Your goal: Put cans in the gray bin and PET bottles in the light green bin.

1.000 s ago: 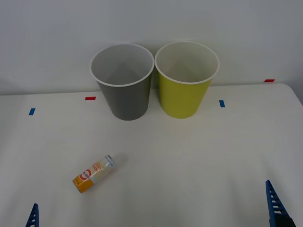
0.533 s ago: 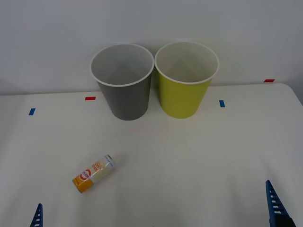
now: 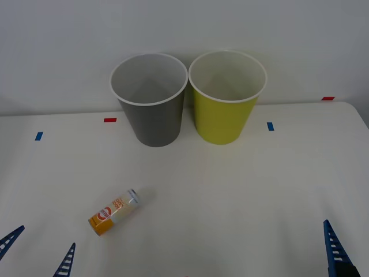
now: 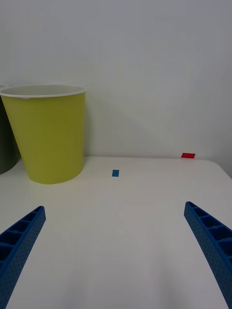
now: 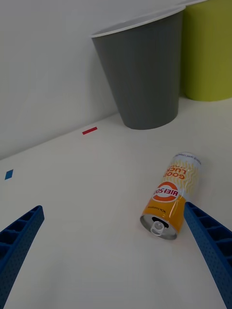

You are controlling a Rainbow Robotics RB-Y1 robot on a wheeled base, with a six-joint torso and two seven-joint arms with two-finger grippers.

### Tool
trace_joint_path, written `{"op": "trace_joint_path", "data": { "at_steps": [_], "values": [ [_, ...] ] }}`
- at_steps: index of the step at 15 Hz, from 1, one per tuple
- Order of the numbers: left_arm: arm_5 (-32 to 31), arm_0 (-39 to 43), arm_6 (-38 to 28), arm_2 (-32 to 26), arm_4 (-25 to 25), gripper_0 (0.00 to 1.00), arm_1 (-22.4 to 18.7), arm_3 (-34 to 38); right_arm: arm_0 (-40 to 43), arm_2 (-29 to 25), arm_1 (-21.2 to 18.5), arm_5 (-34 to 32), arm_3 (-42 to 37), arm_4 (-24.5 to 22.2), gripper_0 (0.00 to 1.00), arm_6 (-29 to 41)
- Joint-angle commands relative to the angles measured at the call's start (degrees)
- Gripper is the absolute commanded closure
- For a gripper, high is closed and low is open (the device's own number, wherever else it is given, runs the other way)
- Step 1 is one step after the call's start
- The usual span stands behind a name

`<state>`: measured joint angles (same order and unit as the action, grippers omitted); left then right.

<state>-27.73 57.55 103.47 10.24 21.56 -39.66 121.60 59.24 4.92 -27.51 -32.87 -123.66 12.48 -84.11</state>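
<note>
The can (image 3: 114, 212), orange fading to cream, lies on its side on the white table (image 3: 230, 190), left of centre. My left gripper (image 3: 37, 253) stands open at the near left, a little short of the can. In the left wrist view the can (image 5: 171, 195) lies just ahead of the gripper's (image 5: 113, 210) right finger, its silver top facing the camera. The gray bin (image 3: 150, 101) and the light green bin (image 3: 226, 98) stand upright side by side at the back. My right gripper (image 4: 114, 207) is open at the near right, facing the wall to the right of the light green bin (image 4: 48, 135). PET bottles are out of view.
Small tape marks lie on the table: red (image 3: 109, 120) and blue (image 3: 38, 136) to the left of the bins, blue (image 3: 270, 126) and red (image 3: 327, 98) to the right. A white wall stands close behind the bins. The table's right edge (image 3: 360, 118) is near.
My left gripper has moved forward and to the right toward the can, so both its fingers now show. The can, the bins and the right arm have not moved.
</note>
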Motion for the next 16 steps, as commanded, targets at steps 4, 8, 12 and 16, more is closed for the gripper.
{"op": "trace_joint_path", "data": {
  "at_steps": [4, 8, 12, 16],
  "values": [
    [16.57, -6.49, -0.11, 0.04, 0.41, 0.00, -8.77, 5.40, 0.00, 0.00, 0.00, 0.00, -0.01, 0.00, 0.00, 0.00],
    [27.82, -10.97, -0.46, 0.04, 0.50, 0.00, -14.48, 9.00, 0.00, 0.00, 0.00, 0.00, -0.01, 0.00, 0.00, 0.00],
    [43.37, -16.60, -0.64, 0.04, 0.41, 0.00, -15.97, 14.10, 0.00, 0.00, 0.00, 0.00, -0.01, 0.00, 0.00, 0.00],
    [62.01, -23.54, -1.26, 0.04, 0.41, 0.00, -15.45, 19.28, 0.00, 0.00, 0.00, 0.00, -0.01, 0.00, 0.00, 0.00]
  ]
}}
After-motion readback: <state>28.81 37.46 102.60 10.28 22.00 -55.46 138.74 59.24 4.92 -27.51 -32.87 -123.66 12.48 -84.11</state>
